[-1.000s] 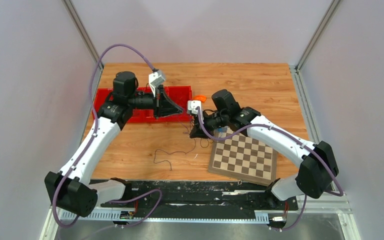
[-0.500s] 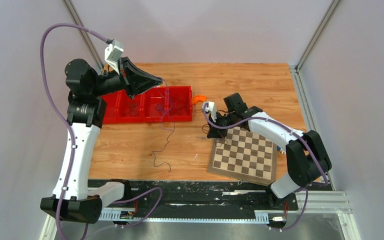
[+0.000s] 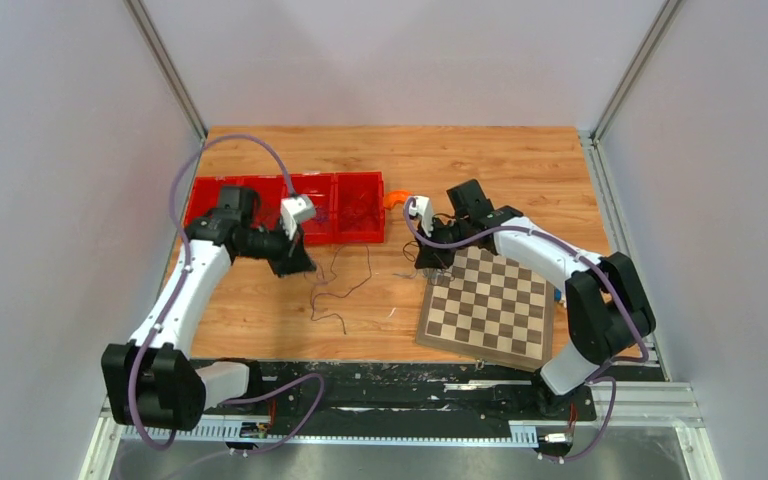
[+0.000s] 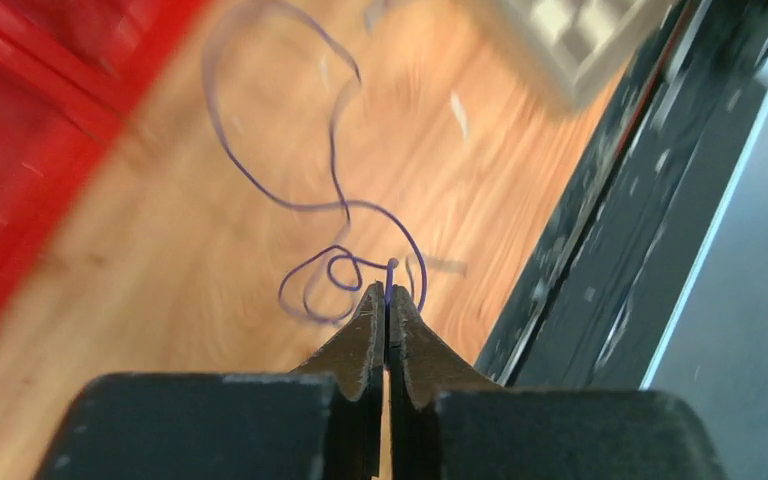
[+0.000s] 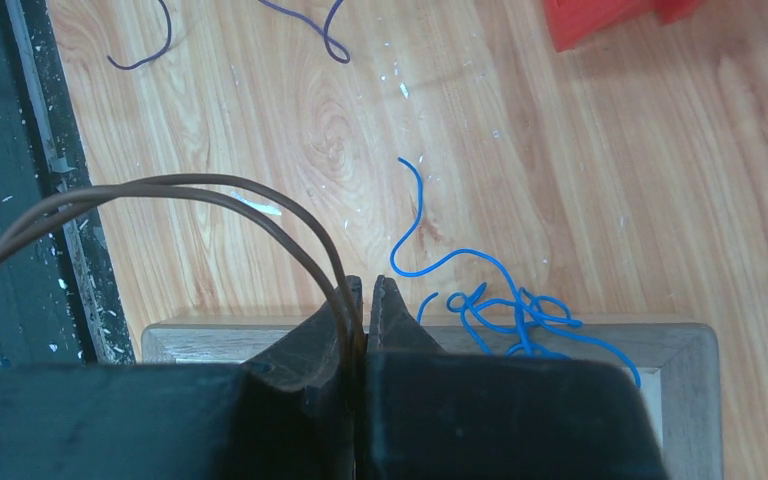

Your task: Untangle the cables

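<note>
The left gripper [image 4: 387, 300] pinches the purple wire [image 4: 345, 205] by its end, loops trailing on the table [image 4: 160, 300]. The right gripper [image 5: 364, 300] clamps the brown wire [image 5: 200, 180] (a doubled arch), likely to hold the two apart. The blue wire [image 5: 505, 300] lies loose at the chessboard [image 5: 680, 350] edge.

The left gripper [image 4: 387, 300], which a moment ago hung high above the red tray [image 3: 360, 240], now sits low over the desk [image 3: 260, 310] just in front of that tray, with its arm folded down. The purple cable [image 4: 335, 205] pinched in it no longer dangles in a long line. It lies in loose curls on the wood. The right gripper [image 5: 365, 290] has drawn back from the middle of the desk to the far corner of the checkerboard [image 3: 490, 310], taking the brown cable [image 5: 260, 200] with it, and its elbow is tucked in closer.
</note>
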`<state>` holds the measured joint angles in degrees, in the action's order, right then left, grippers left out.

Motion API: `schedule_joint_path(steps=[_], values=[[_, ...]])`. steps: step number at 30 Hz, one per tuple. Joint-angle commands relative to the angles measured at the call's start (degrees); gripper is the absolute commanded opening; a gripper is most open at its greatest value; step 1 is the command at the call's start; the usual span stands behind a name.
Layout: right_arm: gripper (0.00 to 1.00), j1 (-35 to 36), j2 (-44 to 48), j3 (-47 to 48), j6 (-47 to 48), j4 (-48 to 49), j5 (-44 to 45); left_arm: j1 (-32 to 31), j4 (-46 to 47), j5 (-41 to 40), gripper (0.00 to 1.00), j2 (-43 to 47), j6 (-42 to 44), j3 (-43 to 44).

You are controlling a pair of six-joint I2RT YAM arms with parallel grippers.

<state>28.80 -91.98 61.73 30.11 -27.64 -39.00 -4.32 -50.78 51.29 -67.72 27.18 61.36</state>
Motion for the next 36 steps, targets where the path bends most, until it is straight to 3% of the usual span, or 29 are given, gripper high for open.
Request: schedule_joint_path(steps=[1,2,3,5,15,19,26,28,29,30,31,35,36], values=[[0.03,-0.23,-1.52,2.93,0.79,-0.52,-0.80,-3.50,-3.19,-10.24,0.20,-0.13,14.30,-7.83],[0.03,-0.19,-1.80,3.21,0.77,-0.81,-0.85,-4.12,-0.63,-11.23,0.36,-0.20,14.12,-9.48],[0.03,-0.18,-2.08,3.63,0.75,-1.05,-0.96,-4.34,0.51,-11.53,0.67,-0.21,13.51,-10.11],[0.03,-0.23,-2.53,4.27,0.62,-1.56,-1.08,-4.60,2.51,-11.46,0.96,-0.08,13.42,-11.02],[0.04,-0.28,-2.38,3.66,0.06,-1.98,-0.81,-8.41,9.23,-15.66,1.00,0.00,18.24,-17.41],[0.04,-0.32,-2.63,3.61,-0.14,-1.97,-0.94,-13.20,18.08,-21.44,1.00,-0.14,16.44,-21.67],[0.04,-0.44,-3.16,4.36,-0.22,-2.07,-0.64,-22.26,27.07,-31.72,1.00,-8.00,14.53,-23.62],[0.04,-0.56,-3.07,4.36,-0.39,-2.01,-0.64,-22.82,28.68,-34.21,0.91,-9.75,13.93,-23.17],[0.04,-0.62,-3.00,4.29,-0.42,-2.02,-0.63,-22.88,28.63,-35.77,0.74,-11.01,13.88,-22.37],[0.04,-0.62,-2.88,4.23,-0.43,-2.00,-0.65,-22.91,27.67,-37.63,0.64,-11.64,13.83,-21.83],[0.04,-0.75,-2.83,4.14,-0.37,-2.05,-0.56,-22.88,27.10,-38.53,0.45,-12.56,13.68,-20.74],[0.04,-0.98,-2.93,4.33,-0.23,-2.02,-0.72,-22.62,22.80,-40.04,0.05,-10.76,14.33,-18.80],[0.04,-0.97,-3.07,4.51,-0.27,-2.00,-0.77,-22.37,20.67,-38.96,0.02,-9.84,14.14,-17.83]])
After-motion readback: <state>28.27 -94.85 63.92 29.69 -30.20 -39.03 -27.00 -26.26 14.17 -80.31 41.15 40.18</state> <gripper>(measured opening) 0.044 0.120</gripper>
